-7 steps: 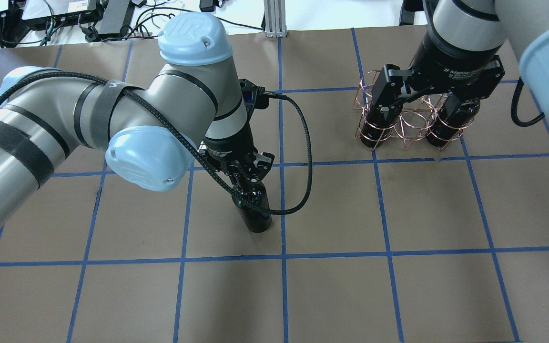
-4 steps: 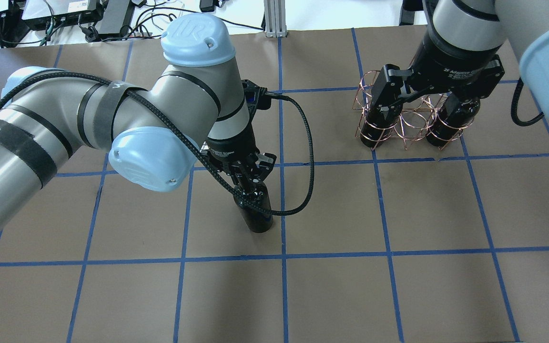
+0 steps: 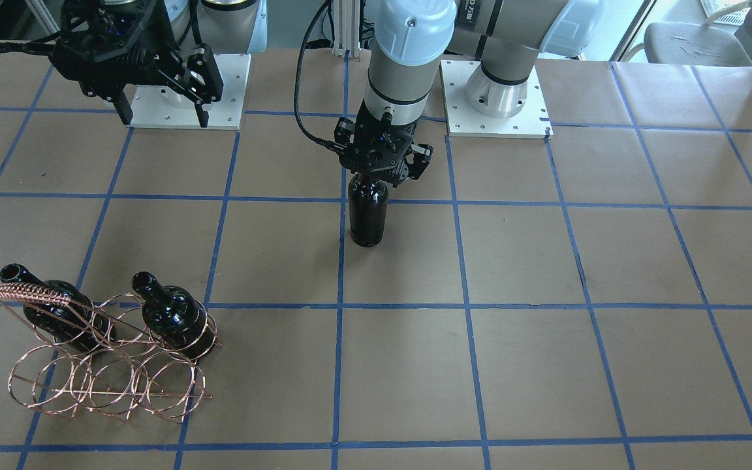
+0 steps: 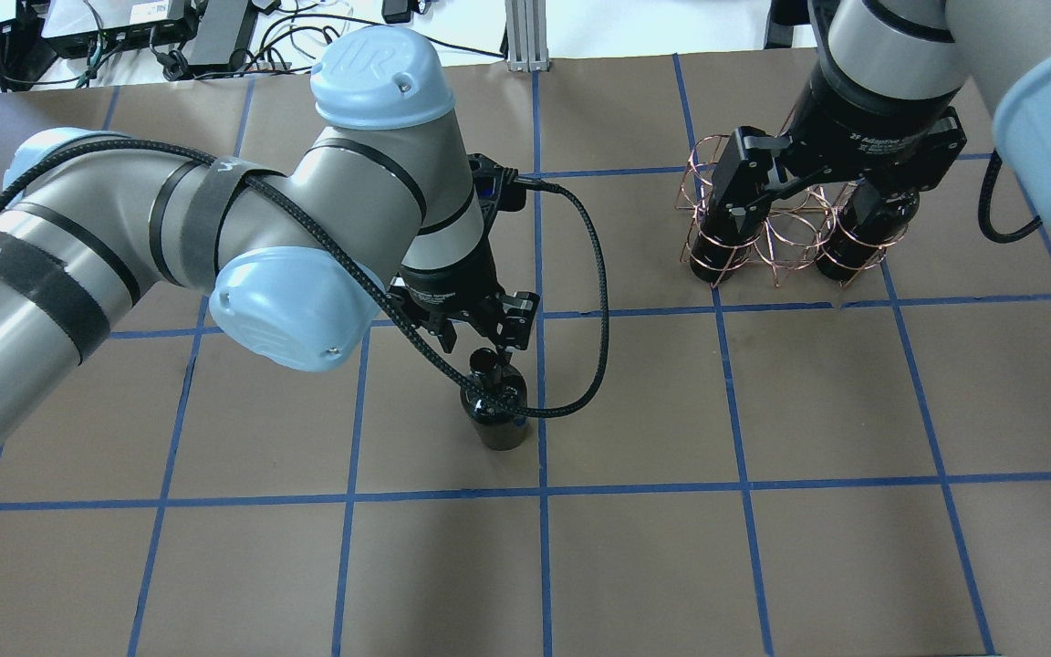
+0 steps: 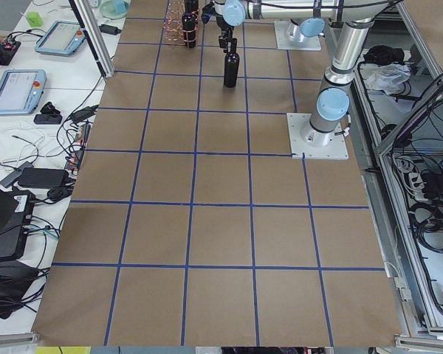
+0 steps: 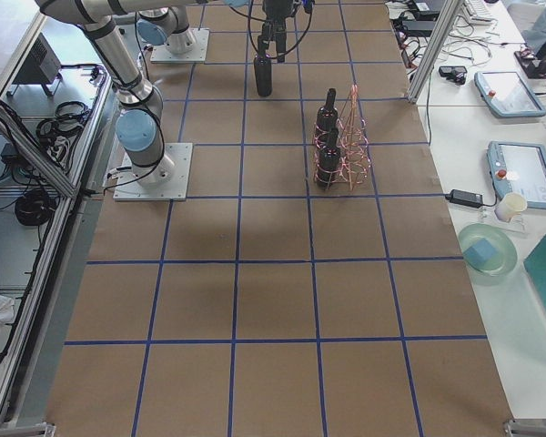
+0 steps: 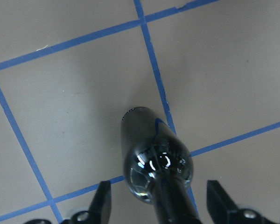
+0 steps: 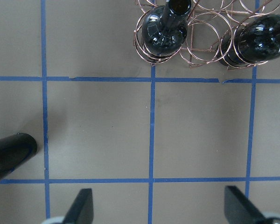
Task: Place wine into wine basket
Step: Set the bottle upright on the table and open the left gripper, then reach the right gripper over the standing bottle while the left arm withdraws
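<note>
Brown paper with blue tape squares covers the table (image 4: 671, 547). One wine bottle (image 4: 494, 415) stands upright near its middle, outside the wire basket (image 3: 111, 365). In the overhead view the basket is well apart at about 2 o'clock, with two other bottles (image 3: 170, 316) inside. The left gripper (image 7: 158, 186) is spread wide around the neck and does not touch it. The right gripper (image 8: 158, 191) hangs wide above the basket's edge.

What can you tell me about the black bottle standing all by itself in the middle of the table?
The glossy black glass bottle stands upright on the brown paper-covered table, beside a blue tape line. It has a straight round body, rounded shoulders and a long narrow neck, with no label showing. Lights reflect off its shoulders. The left gripper is open, its fingers either side of the neck with gaps, so only the table seems to touch it.
</note>
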Controlling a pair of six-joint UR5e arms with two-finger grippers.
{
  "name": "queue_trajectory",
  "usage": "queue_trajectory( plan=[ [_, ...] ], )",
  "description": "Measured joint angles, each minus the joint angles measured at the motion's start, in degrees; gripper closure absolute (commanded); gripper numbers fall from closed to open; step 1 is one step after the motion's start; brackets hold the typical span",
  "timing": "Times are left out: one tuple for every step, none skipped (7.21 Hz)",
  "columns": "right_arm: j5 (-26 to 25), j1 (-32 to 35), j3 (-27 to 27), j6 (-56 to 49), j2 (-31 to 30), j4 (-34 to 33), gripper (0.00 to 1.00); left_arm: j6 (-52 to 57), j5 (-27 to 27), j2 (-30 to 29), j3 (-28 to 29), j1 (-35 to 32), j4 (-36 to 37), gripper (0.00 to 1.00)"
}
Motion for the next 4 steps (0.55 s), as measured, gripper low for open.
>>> queue_trajectory(
  plan=[
    [0.0,0.0,0.0,-0.1,0.0,0.0,0.00,-0.2,0.0,0.7,1.1,0.8,-0.7,0.00],
    [0.0,0.0,0.0,0.0,0.0,-0.1,0.00,-0.2,-0.1,1.2,2.9,2.8,-2.1,0.00],
    [0.1,0.1,-0.2,0.4,0.1,-0.3,0.00,0.0,0.0,1.5,4.6,6.4,-3.3,0.00],
    [0.6,0.6,-0.6,2.0,0.7,-0.5,0.00,0.2,0.9,1.8,5.8,11.0,-3.8,0.00]
  ],
)
